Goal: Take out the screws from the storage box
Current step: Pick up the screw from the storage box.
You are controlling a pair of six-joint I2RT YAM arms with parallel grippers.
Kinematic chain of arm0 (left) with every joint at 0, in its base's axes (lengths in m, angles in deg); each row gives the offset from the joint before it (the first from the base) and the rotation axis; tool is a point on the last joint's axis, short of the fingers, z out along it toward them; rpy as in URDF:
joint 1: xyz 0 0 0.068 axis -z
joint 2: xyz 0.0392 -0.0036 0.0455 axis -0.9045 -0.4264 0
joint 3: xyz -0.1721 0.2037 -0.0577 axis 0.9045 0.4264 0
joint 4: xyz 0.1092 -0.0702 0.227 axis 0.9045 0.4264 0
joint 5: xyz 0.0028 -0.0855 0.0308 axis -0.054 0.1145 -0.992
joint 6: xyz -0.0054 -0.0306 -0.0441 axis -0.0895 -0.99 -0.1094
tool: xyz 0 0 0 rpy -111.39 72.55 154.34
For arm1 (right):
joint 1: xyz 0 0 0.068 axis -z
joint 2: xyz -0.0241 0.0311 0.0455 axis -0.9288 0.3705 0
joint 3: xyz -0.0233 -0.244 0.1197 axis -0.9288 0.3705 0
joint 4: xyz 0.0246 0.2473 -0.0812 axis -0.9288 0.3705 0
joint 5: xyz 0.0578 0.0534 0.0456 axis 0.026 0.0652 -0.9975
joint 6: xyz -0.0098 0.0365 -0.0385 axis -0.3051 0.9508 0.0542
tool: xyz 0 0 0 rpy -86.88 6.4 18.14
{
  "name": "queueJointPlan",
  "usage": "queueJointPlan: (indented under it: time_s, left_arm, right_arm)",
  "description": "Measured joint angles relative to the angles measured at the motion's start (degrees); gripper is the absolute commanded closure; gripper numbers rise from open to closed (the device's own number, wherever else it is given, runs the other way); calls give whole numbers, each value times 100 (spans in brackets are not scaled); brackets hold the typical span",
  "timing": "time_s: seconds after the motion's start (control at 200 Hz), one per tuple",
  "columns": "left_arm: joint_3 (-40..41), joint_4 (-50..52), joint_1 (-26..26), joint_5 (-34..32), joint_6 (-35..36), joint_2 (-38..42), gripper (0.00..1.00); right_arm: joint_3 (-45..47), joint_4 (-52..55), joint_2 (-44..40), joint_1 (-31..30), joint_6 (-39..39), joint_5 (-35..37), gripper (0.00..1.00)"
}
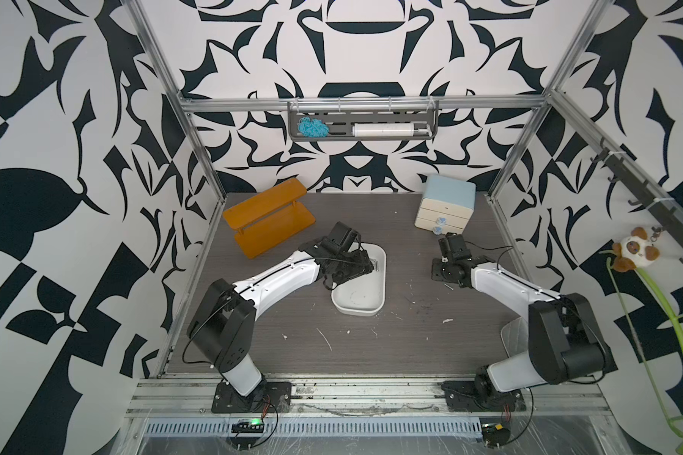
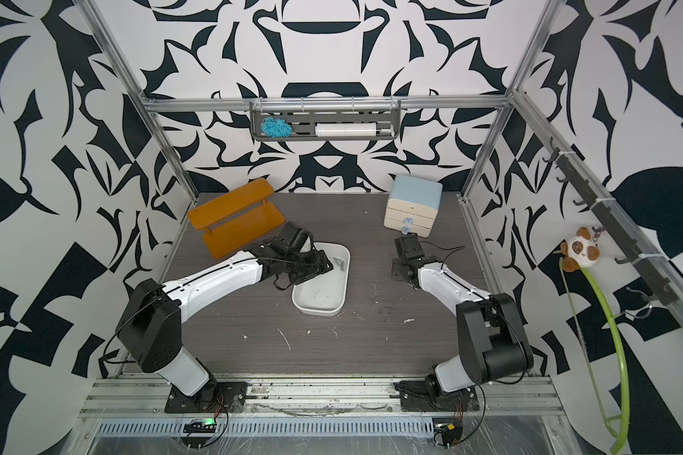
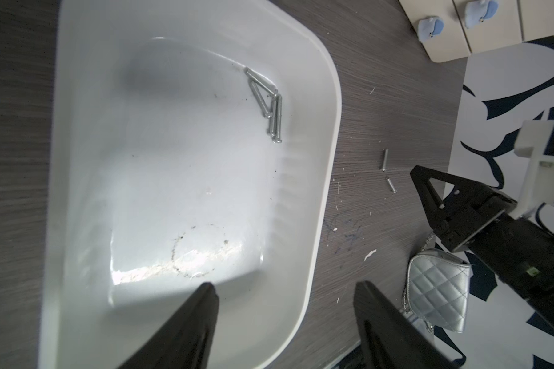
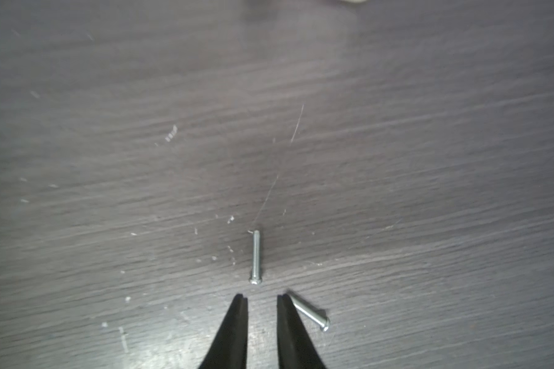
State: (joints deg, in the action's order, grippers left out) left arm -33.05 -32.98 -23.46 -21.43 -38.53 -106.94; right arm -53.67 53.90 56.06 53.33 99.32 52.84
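Note:
The storage box (image 1: 357,311), a shallow white tray, lies mid-table in both top views (image 2: 316,309). Several silver screws (image 3: 271,105) are bunched at its far right corner, also visible in a top view (image 2: 339,263). My left gripper (image 3: 285,287) hovers low over the tray, open and empty, with one finger above the inside and the other past the rim (image 3: 327,127). Right of the tray, my right gripper (image 4: 261,297) points down at the table, its jaws narrowly open with nothing between them. One screw (image 4: 256,255) lies just ahead of the tips. Another screw (image 4: 309,312) lies just outside one finger.
A pale blue-topped drawer cabinet (image 1: 446,205) stands at the back right. An orange rack (image 1: 269,220) stands at the back left. A silver quilted purse (image 3: 435,287) lies near the right arm's base. White scuff flecks dot the dark wood tabletop.

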Motion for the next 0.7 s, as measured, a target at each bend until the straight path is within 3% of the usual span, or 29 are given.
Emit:
queueJointPlan:
  time_s: [0.11,0.225,0.325,0.465,0.7]
  left_arm:
    - [-363,42,83,-35,-33,-144,32]
    - [-732,122,149,-136,22,-365,19]
    - [-758,201,164,-376,157,-387,16]
    - [-544,44,175,-629,313,-343,0]
    - [-1078,350,201,-896,570,-481,1]
  right_arm:
    - [87,-267,-382,0,166,-116,75]
    - [-17,-584,-557,0,326,-267,72]
    - [-660,-682,-308,0,367,-452,72]
    - [-1784,-1235,299,0,297,-658,71]
    - [-1947,-1764,603,0,24,-876,70]
